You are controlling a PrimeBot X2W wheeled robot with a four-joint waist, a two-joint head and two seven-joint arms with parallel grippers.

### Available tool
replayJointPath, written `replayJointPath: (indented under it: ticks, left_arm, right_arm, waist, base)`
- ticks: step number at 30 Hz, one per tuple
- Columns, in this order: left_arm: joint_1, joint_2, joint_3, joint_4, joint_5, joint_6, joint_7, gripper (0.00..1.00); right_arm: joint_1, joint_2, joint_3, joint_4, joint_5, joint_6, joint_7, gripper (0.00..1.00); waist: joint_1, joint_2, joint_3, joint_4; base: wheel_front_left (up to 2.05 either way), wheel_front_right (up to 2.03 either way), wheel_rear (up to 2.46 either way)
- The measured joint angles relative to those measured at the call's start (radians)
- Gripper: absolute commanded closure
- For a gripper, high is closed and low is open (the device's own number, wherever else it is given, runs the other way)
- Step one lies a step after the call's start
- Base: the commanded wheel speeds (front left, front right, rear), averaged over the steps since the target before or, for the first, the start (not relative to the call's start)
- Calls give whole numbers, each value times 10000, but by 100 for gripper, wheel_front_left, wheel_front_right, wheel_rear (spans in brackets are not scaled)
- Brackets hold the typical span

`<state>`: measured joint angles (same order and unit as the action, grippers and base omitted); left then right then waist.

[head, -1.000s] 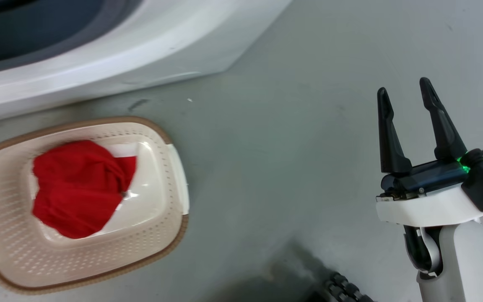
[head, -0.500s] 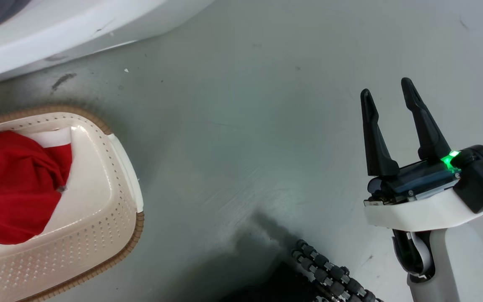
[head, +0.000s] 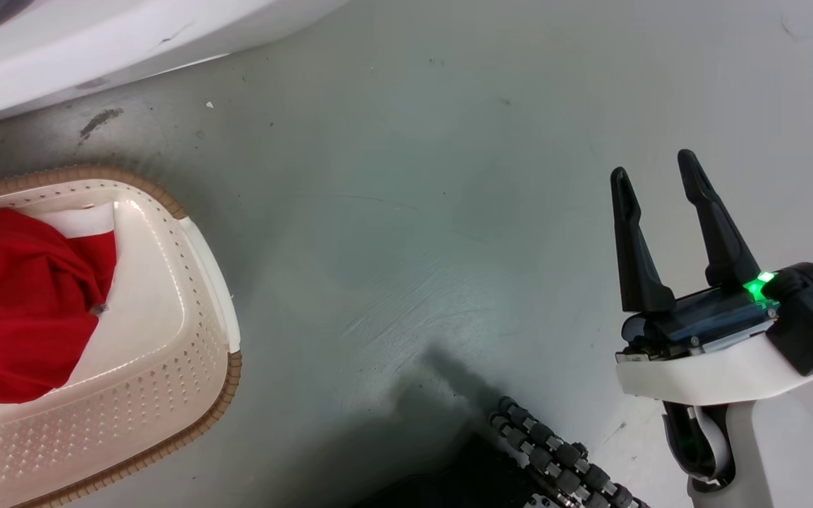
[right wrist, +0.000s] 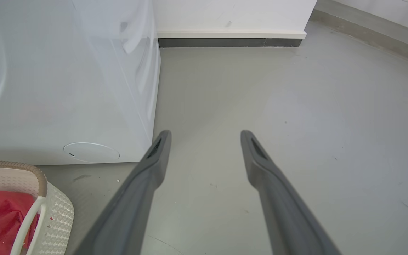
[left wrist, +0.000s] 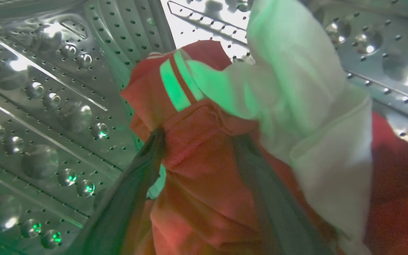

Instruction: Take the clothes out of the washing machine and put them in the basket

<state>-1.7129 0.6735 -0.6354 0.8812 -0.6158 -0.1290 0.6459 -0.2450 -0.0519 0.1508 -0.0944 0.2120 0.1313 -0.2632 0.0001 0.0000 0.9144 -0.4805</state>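
Head view, 9 o'clock: cream perforated plastic basket (head: 188, 367) holds one red fabric garment (head: 18, 303), so that piece is done. 11 o'clock: white front-loading washing machine (head: 96, 49). 4 o'clock: right tool (head: 652, 166), fingers apart and empty, parked over grey floor (head: 413, 212), probably to stay clear. Left tool (left wrist: 198, 138) is inside the perforated steel drum (left wrist: 48, 106), fingers apart and straddling a red-and-white striped garment (left wrist: 197, 170), likely lining up the next grab.

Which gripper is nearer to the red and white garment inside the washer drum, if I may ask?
Left. The left gripper is inside the drum, fingers either side of the garment. The right gripper hovers over the floor, outside the washer.
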Motion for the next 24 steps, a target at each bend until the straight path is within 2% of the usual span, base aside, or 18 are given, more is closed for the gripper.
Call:
replayJointPath:
  ticks: [1, 2, 12, 19, 24]
  left_arm:
    - [-58, -2, -65, 21, -79, 0, -13, 59]
    - [-121, 6, -209, 42, -171, 6, -173, 100]
    - [-218, 127, -851, 196, -499, -2, -1129, 100]
    - [-300, 328, -1049, 203, -798, -4, -2288, 100]
    - [3, 192, -1074, 326, -1166, -4, -3396, 100]
  right_arm:
    - [-2, 2, -13, -13, 4, 0, 0, 0]
    - [-6, 0, -42, -19, 8, 0, 0, 0]
    - [-146, 2, 13, 33, -19, 0, 0, 0]
    - [-500, 4, 61, 102, -159, 0, 0, 0]
    - [-616, 8, -257, 234, -589, 0, 0, 0]
  waist:
    - [0, 0, 17, 10]
    - [0, 0, 44, 25]
    - [0, 0, -54, 29]
    - [0, 0, -352, 34]
    - [0, 0, -750, 299]
  base:
    - [0, 0, 0]
    - [0, 0, 0]
    - [0, 0, 0]
    - [0, 0, 0]
    - [0, 0, 0]
